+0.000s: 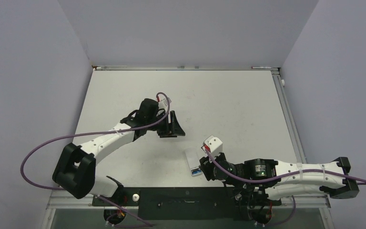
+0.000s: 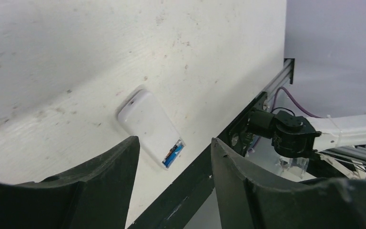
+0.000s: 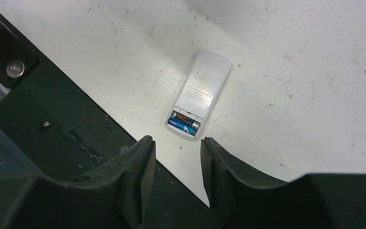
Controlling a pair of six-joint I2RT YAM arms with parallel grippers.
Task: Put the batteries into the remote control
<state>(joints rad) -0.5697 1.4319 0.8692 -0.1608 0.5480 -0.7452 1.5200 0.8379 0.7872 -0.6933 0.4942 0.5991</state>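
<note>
Remote control face-down on table, both batteries in its open bay; left gripper and right gripper part-open, empty

Illegible fine print on remote control label

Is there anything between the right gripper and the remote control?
Nothing visible. The right gripper hangs open and empty over the remote control, which lies back up on the table. Both batteries already sit in its open compartment.
</note>
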